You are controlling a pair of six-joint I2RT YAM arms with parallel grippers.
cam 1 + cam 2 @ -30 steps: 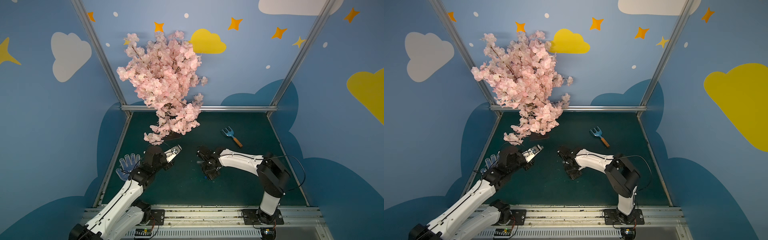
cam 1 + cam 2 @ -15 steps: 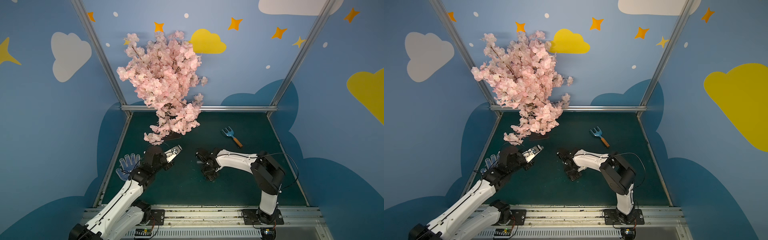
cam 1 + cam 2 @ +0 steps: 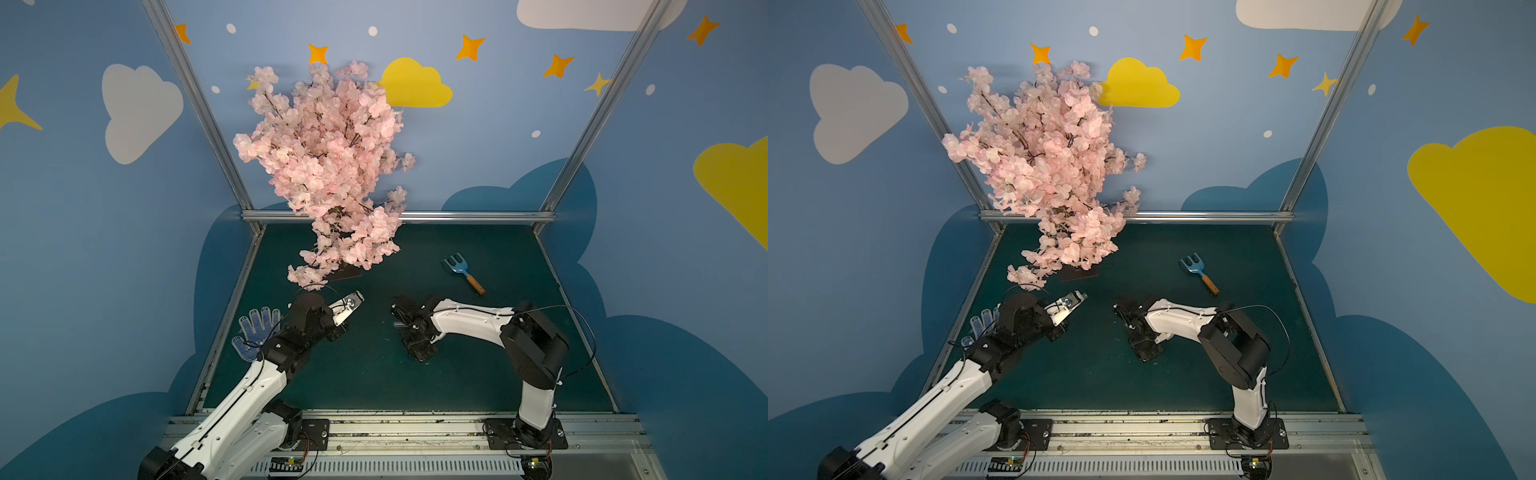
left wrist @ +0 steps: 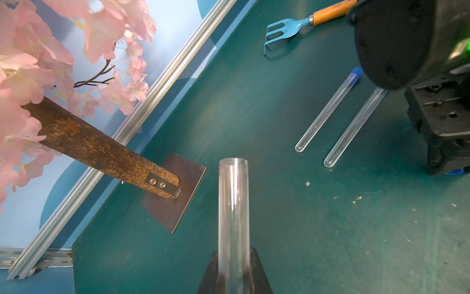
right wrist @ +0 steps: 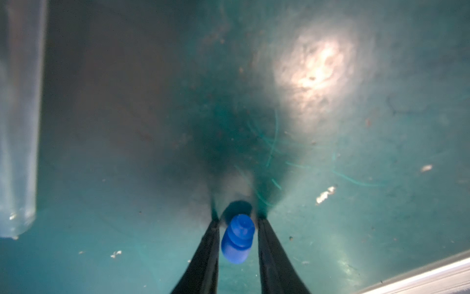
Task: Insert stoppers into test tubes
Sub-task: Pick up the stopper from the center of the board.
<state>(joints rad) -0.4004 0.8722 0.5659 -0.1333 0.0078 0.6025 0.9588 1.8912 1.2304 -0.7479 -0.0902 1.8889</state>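
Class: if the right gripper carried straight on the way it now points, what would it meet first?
The right gripper would likely meet the green table just below its tips; the blue stopper lies between its fingers.

Both top views look down from high at the front and share the whole worktop [image 3: 374, 386]. The wrist cameras look along the left end effector [image 4: 234, 255] and, very near the surface, the right end effector [image 5: 237, 222].

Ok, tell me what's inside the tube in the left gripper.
Nothing shows through the clear tube; its far end is open. The left gripper covers its other end.
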